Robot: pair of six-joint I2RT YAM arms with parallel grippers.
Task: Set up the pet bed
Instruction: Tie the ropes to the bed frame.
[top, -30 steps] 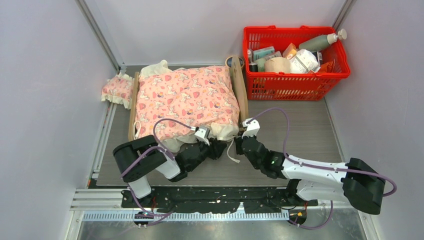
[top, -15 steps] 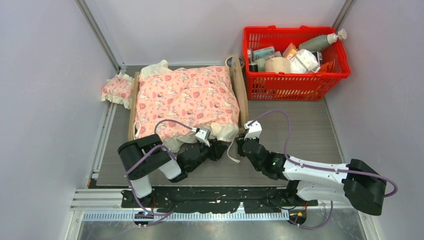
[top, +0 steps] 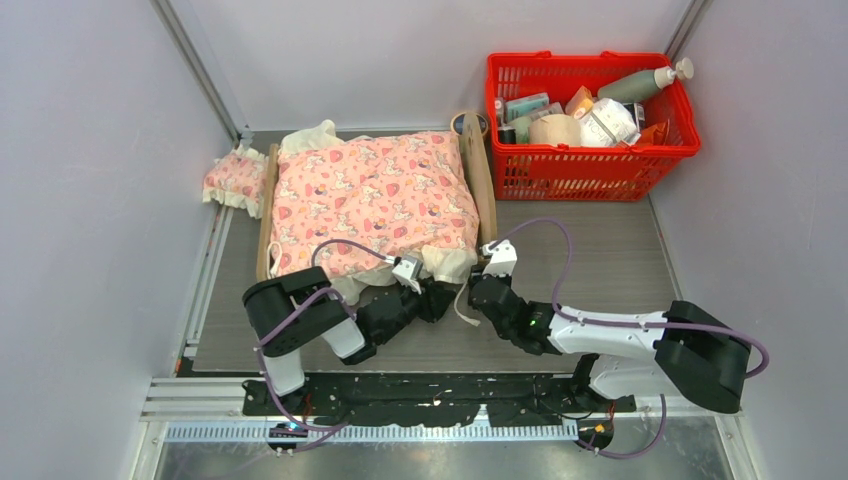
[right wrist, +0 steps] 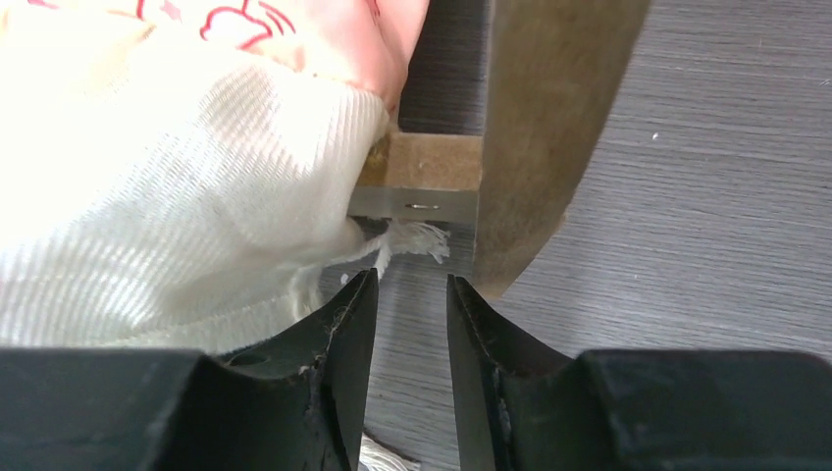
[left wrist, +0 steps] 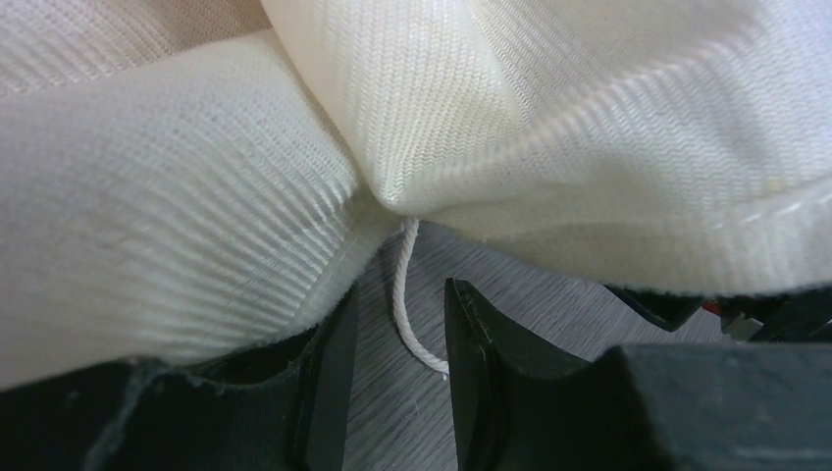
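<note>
Pet bed (top: 485, 185) sits on the table (top: 610, 265) left of centre, its far right corner near the basket (top: 580, 170). Blanket (top: 375, 195) covers the whole top, so no mattress shows. Pillow (top: 235, 178) lies outside the frame, just beside the left rail. Both grippers are low at the foot end. Left gripper (left wrist: 397, 378): jaws a narrow gap apart and clamping nothing. Cream frill (left wrist: 549, 128) bunches just above them, and a thin cord (left wrist: 402, 294) dangles loose into the gap. Right gripper (right wrist: 412, 363): jaws also narrowly apart and empty, aimed at the foot corner, where a frayed cord end (right wrist: 412, 240) hangs under a stapled crosspiece (right wrist: 427, 167) beside the rail (right wrist: 549, 128). Handling, as a judgement: the frame looks like thin plywood, so it is probably light and stiff. It is likely to skid on the smooth table if nudged, and the stapled joints may not take a twist. Best hold looks to be the rail edge or the corner post, jaws squarely across the board. The cloth is limp and will drag and bunch; pinch it at the frill hem with a good bite, not by the cord, which would likely slip or fray.
</note>
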